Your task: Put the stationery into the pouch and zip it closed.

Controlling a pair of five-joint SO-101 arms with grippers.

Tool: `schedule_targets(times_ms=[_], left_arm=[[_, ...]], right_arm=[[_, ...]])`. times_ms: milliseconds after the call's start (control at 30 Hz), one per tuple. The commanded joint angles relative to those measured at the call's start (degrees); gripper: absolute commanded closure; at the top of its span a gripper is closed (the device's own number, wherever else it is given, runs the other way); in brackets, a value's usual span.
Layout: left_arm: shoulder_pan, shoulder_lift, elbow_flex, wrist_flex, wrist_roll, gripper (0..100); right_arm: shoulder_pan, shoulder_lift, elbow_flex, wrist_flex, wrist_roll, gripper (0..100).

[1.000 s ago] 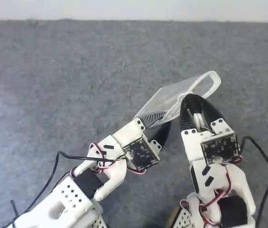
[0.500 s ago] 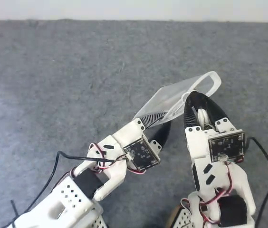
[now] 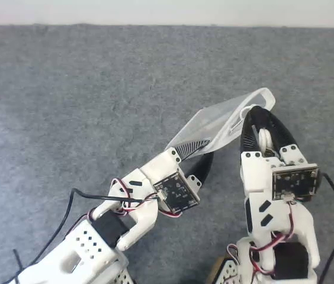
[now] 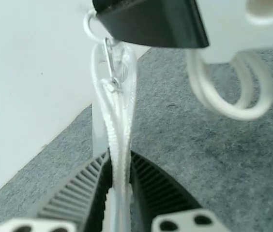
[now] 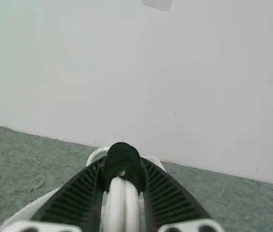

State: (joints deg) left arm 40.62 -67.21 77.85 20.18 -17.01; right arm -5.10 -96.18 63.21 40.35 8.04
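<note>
Two robot arms hold a clear, white-edged pouch point(image 3: 217, 121) in the air above the grey table point(image 3: 66, 106). The left tool point(image 4: 119, 164) is clamped narrow on the pouch's zipper edge, with its ribbed fingers pressed against either side. The right tool point(image 3: 256, 118) is closed on the zipper pull's white loop point(image 3: 266, 97), which sticks out past its black fingertips. The metal zipper pull point(image 4: 111, 67) sits right at that tool's tip. The pouch is between the two tools, and a pale wall point(image 5: 175, 72) stands behind.
</note>
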Motion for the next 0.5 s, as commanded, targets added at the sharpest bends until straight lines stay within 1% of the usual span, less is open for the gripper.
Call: schedule_targets(times_ms=[0, 167, 300, 467], left_arm=[[-0.5, 0.2, 0.0, 2.9, -0.5, 99], [-0.5, 0.2, 0.0, 3.0, -0.5, 99], [-0.5, 0.2, 0.1, 3.0, -0.4, 99], [-0.5, 0.2, 0.1, 3.0, -0.4, 99]], right_arm=[[2.9, 0.4, -2.5, -3.6, -0.6, 99.4], [6.4, 6.5, -2.6, -7.2, -0.6, 99.4], [7.8, 11.8, -3.0, -10.0, -0.6, 99.4], [9.7, 14.5, -3.1, -12.3, -0.7, 99.4]])
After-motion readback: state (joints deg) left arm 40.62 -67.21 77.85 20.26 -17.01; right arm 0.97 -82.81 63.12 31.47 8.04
